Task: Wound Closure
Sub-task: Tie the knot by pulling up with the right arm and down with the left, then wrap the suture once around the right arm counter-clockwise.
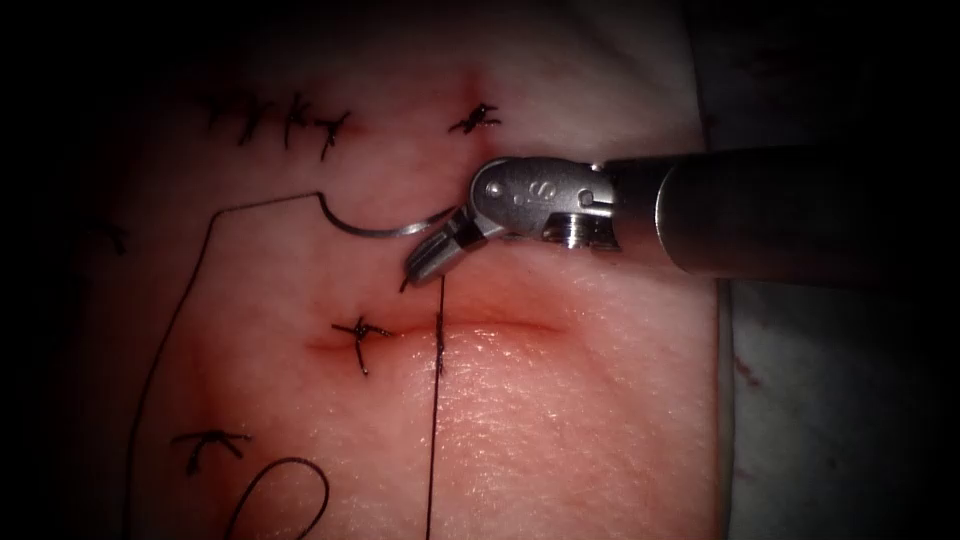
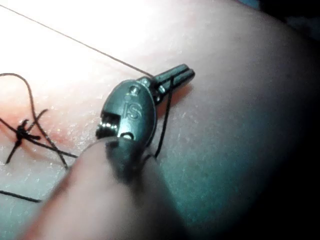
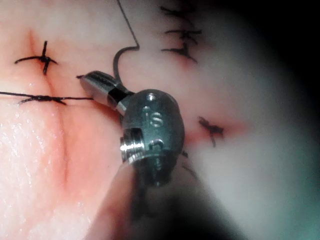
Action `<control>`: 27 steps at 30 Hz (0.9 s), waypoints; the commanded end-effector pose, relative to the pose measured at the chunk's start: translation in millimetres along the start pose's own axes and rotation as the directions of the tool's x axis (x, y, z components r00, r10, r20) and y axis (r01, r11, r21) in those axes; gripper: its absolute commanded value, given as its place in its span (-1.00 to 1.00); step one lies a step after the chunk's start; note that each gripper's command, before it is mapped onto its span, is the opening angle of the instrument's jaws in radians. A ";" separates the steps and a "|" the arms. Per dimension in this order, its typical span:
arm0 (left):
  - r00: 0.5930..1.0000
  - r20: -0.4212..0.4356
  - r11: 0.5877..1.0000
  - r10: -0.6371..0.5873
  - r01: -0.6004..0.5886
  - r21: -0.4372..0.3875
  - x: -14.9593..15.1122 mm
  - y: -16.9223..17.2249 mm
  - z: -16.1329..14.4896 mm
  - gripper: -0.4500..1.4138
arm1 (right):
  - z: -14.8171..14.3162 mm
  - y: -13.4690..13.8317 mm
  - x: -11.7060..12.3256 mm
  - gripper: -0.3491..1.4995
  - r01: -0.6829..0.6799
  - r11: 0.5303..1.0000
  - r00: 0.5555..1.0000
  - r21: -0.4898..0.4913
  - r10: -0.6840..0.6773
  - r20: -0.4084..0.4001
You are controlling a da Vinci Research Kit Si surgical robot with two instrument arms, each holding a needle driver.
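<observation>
Your right tool (image 1: 432, 258) comes in over the tissue (image 1: 560, 420) from its right edge, and its jaws are closed on a thread's end, with the curved needle (image 1: 375, 226) lying ungripped behind them. The needle lies free above the tissue surface, not in it, on the far side of the cut (image 1: 480, 328), curving away to the left of the jaws. From the needle's left end the thread (image 1: 165, 330) runs left, then bends down along the tissue's left side toward its near edge, where it forms a loop (image 1: 285, 495).

A second straight strand (image 1: 434, 420) runs from just under the right tool's jaws, crosses the cut and carries on to the near edge of the tissue. A finished knotted stitch (image 1: 360, 335) sits on the left part of the cut. Other knotted stitches (image 1: 285, 120) lie near the far edge, one more (image 1: 475, 120) just beyond the right tool's wrist, and another (image 1: 208, 445) toward the near left corner.

In the left wrist view your left tool (image 2: 176, 77) lies low over bare tissue with its jaws closed on a dark thread that hangs down beside them. A knot (image 2: 22, 134) with loose ends sits well apart from it.
</observation>
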 end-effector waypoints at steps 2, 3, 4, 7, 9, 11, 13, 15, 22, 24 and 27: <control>1.000 -0.001 1.000 0.001 -0.001 -0.007 -0.7 -0.1 0.6 -1.00 | 0.6 1.0 -0.1 -1.00 0.012 1.000 1.000 -0.020 -0.012 0.001; 1.000 -0.002 1.000 0.002 -0.002 -0.010 -0.7 -0.1 0.6 -1.00 | 0.6 0.8 -0.1 -1.00 0.009 1.000 1.000 -0.028 -0.009 -0.011; 1.000 -0.002 1.000 0.003 -0.003 -0.012 -0.7 -0.1 0.7 -1.00 | 0.7 0.7 0.0 -1.00 0.009 0.999 1.000 -0.031 -0.009 -0.019; 1.000 -0.004 1.000 0.004 -0.004 -0.017 -0.6 -0.2 0.7 -1.00 | 0.8 0.5 0.1 -1.00 0.023 0.999 0.999 -0.038 -0.024 -0.026; 1.000 -0.004 1.000 0.005 -0.005 -0.019 -0.6 -0.1 0.8 -1.00 | 0.8 0.8 0.1 -1.00 0.026 0.998 0.999 -0.051 -0.027 -0.022; 1.000 -0.005 1.000 -0.006 0.006 -0.020 -0.4 0.2 1.0 -1.00 | 1.0 1.3 -0.2 -1.00 0.029 0.997 0.999 -0.073 -0.030 -0.016; 1.000 -0.008 1.000 -0.006 0.006 -0.029 0.2 0.5 1.4 -1.00 | 1.5 1.5 -0.7 -1.00 0.036 0.995 0.999 -0.089 -0.037 -0.009; 1.000 -0.012 0.999 -0.009 0.009 -0.033 0.8 0.4 1.4 -1.00 | 1.7 1.3 -0.9 -1.00 0.037 0.995 0.999 -0.095 -0.040 -0.028; 0.998 0.035 0.996 0.059 -0.061 0.068 7.1 -2.9 -2.4 -1.00 | 1.1 -1.1 0.3 0.44 -0.119 0.979 0.983 -0.164 0.092 -0.161; 0.995 0.055 0.991 0.084 -0.089 0.096 8.9 -4.2 -3.5 -1.00 | 0.3 -1.0 1.0 0.64 -0.154 0.964 0.978 -0.219 0.116 -0.175; 0.988 0.093 0.978 0.125 -0.138 0.154 11.9 -6.7 -5.8 -1.00 | -2.2 0.3 2.5 0.80 -0.203 0.923 0.962 -0.328 0.125 -0.244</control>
